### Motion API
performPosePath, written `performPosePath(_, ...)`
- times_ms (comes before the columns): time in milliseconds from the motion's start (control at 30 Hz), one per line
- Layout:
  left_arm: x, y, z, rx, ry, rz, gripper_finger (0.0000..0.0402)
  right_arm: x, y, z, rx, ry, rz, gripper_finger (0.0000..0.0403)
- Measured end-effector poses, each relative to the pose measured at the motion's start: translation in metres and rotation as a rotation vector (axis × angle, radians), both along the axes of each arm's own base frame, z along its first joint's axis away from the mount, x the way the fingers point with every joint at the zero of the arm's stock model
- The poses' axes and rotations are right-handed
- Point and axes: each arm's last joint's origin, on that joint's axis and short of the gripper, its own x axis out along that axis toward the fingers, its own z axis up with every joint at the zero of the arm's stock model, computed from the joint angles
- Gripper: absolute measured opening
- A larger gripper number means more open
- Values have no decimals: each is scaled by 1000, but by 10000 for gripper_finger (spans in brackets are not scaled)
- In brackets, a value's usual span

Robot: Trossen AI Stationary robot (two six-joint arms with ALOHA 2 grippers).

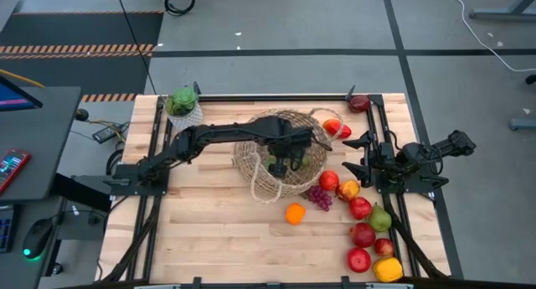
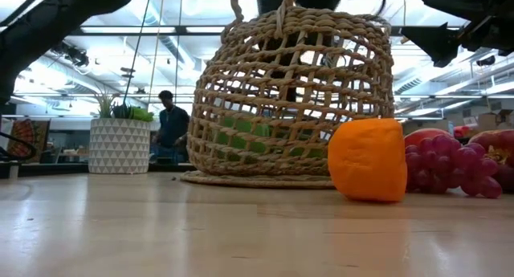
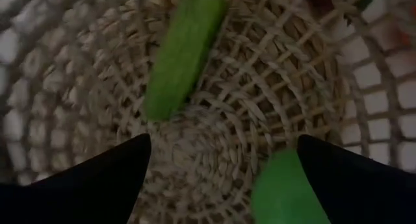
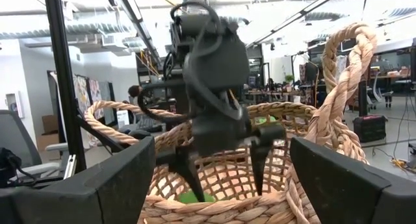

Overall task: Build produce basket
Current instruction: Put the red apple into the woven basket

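**Left arm in basket, jaws empty**

The basket (image 1: 280, 155) sits mid-table with a cucumber (image 3: 184, 52) and another green piece (image 3: 283, 195) on its floor. Our left gripper (image 4: 224, 162) hangs inside over them, fingers apart, holding nothing; looks like a drop-off. Our right gripper (image 1: 367, 159) waits just beside the rim, fingers apart, near the remaining produce (image 1: 362, 209) to the basket's right.
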Motion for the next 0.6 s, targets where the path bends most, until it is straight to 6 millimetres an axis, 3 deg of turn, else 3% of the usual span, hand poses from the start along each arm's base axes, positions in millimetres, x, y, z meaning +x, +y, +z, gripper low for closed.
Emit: performPosePath(600,-51,3,106,55,-284,123,394,0,0,1,3,-8,0,360)
